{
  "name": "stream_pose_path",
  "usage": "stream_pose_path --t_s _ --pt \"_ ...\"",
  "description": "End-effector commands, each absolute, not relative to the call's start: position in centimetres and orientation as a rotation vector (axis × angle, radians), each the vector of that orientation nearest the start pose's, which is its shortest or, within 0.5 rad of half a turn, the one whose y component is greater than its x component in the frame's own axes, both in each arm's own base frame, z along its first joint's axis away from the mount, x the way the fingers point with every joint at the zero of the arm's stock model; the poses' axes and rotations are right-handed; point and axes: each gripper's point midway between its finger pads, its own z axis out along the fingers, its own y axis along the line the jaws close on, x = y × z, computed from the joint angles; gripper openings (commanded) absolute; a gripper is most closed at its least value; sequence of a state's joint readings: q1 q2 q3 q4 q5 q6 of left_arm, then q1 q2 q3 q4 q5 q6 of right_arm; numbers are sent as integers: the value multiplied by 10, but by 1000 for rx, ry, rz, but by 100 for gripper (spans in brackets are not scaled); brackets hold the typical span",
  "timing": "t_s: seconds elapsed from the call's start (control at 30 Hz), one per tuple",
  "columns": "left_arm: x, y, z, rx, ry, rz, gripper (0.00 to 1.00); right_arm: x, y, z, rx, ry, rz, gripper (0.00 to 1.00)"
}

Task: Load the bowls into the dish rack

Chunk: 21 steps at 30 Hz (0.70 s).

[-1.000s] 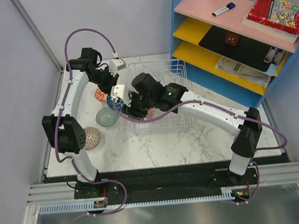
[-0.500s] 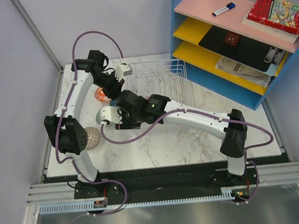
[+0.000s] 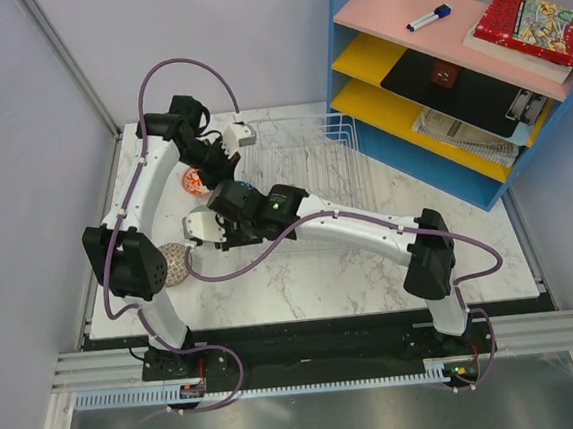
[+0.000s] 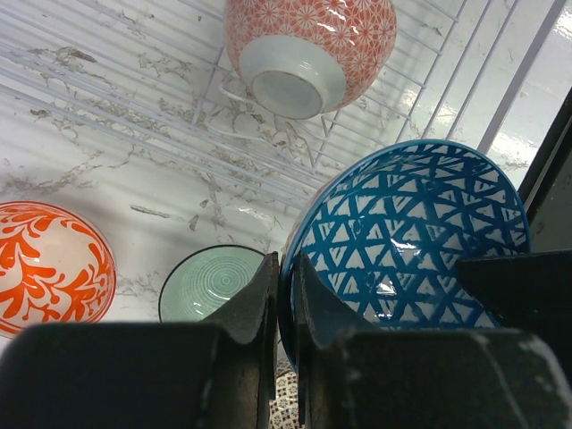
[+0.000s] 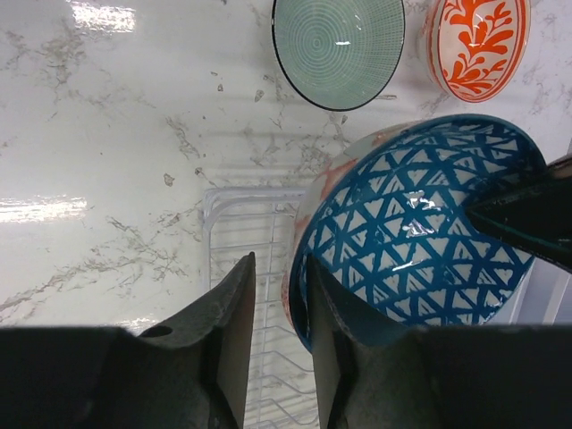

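Progress: one red bowl [image 4: 308, 49] lies in the dish rack [image 5: 241, 191]. The left gripper [image 4: 286, 264] pinches the blue bowl [image 4: 411, 232] by its rim over the rack edge; the right gripper [image 5: 279, 268] straddles that rim, parted. The green bowl [image 5: 338, 49] and orange bowl [image 5: 478, 45] wait on the desk [image 5: 89, 134].

This is a robotics lab cell, not a real kitchen. A left arm [image 3: 143, 182] and a right arm [image 3: 368, 229] stand by aluminium rails [image 3: 99, 369] at the near edge of a marble-patterned counter [image 3: 302, 273]. Plain grey partition walls [image 3: 20, 147] enclose it. By the far right corner, a blue shelf unit [image 3: 341, 9] holds a marker [image 3: 429, 17], and a wire dish rack [image 3: 311, 152] sits on the counter.
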<state>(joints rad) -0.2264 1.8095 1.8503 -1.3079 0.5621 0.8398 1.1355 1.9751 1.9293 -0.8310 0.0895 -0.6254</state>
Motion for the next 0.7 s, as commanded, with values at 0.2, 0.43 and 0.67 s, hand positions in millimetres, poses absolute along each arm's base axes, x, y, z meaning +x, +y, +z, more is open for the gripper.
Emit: stream_pose_path --t_s 0.2,0.43,0.67 --pt "331 -157 226 1476 2101 -635 2 252 449 202 -1911 1527 0 17" --pt "330 -157 223 1481 2103 -638 2 251 449 200 -1929 1515 -37 0" --pt "335 -161 217 1445 2119 -663 50 245 455 208 -1906 1499 1 0"
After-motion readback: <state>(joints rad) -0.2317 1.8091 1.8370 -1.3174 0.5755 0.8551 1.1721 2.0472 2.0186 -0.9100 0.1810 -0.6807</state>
